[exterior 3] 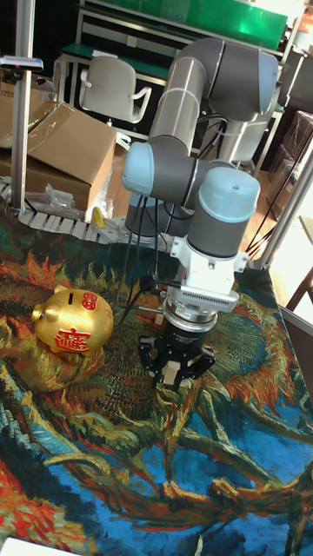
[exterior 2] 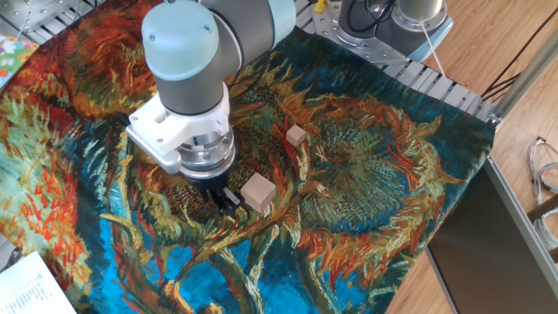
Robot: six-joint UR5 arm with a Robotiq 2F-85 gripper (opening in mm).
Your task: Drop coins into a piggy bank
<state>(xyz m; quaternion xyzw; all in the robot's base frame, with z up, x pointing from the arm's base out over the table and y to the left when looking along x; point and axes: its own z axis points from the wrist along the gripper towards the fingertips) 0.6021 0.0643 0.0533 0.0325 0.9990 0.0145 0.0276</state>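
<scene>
Tall fixed view shows you the gripper low over the painted cloth in the middle; its fingers are spread apart with a pale block between them, but you cannot tell if they touch it; the piggy bank sits at the left, well apart.

One piggy bank, two wooden cubes — larger, smaller — one gripper.

Gold piggy bank, red markings
</scene>
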